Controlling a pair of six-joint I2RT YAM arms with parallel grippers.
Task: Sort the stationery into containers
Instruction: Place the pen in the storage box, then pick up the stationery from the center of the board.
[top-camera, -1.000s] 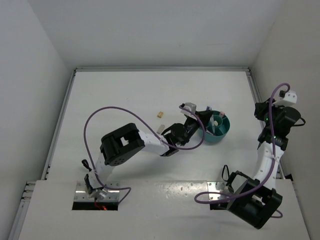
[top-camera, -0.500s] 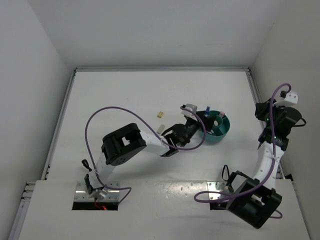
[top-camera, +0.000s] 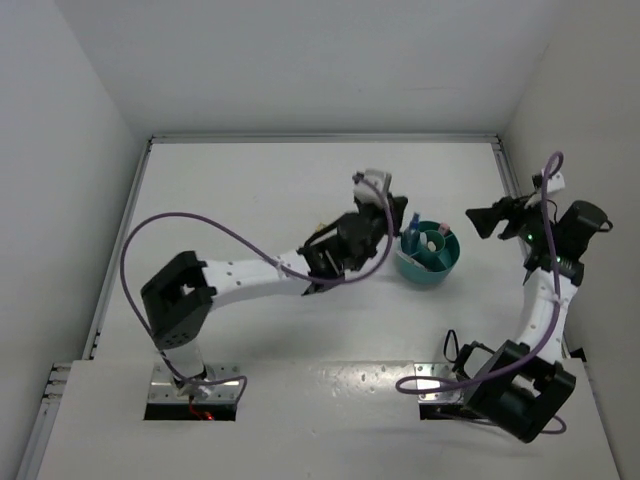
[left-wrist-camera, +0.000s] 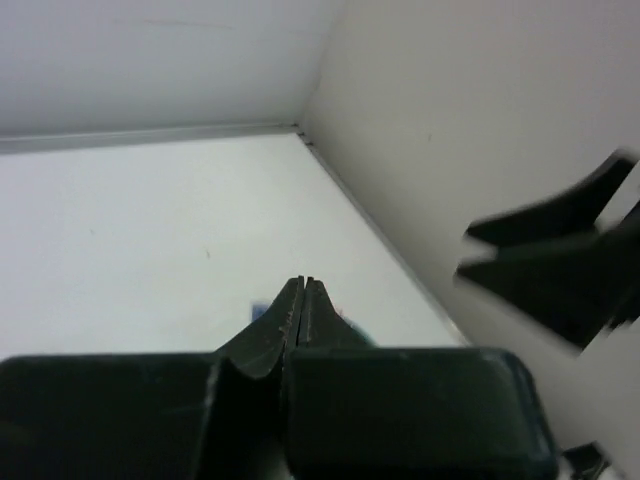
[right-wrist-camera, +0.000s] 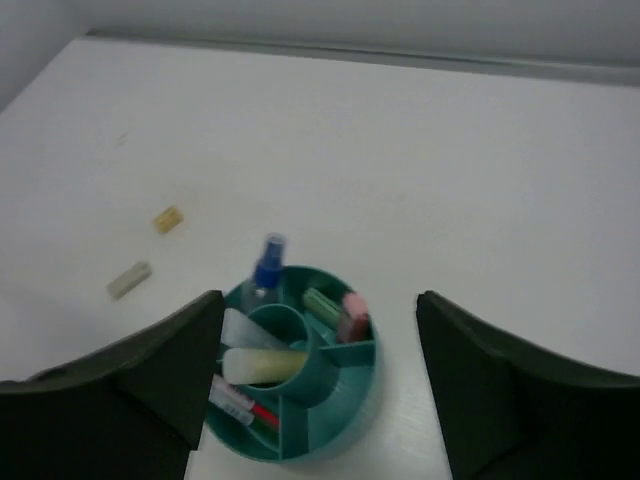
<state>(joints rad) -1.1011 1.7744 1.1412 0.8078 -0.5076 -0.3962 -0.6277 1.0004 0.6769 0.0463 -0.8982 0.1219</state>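
Top external: left tool (left-wrist-camera: 303, 289), pressed together and empty, is lifting off the teal cup (top-camera: 437, 268) at right centre, blue-topped bottle (right-wrist-camera: 267, 264) now sitting inside. Right tool (right-wrist-camera: 318, 300), spread apart, is swinging in; yellow eraser (right-wrist-camera: 167, 219) and grey eraser (right-wrist-camera: 129, 280) are waiting.

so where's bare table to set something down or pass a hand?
Bare: the table left of the left arm, the far strip between the teal cup and the back wall, and the near patch between the arm bases. Crowded: left of the cup, with the left gripper, yellow eraser and grey eraser; the right gripper hangs to its right.
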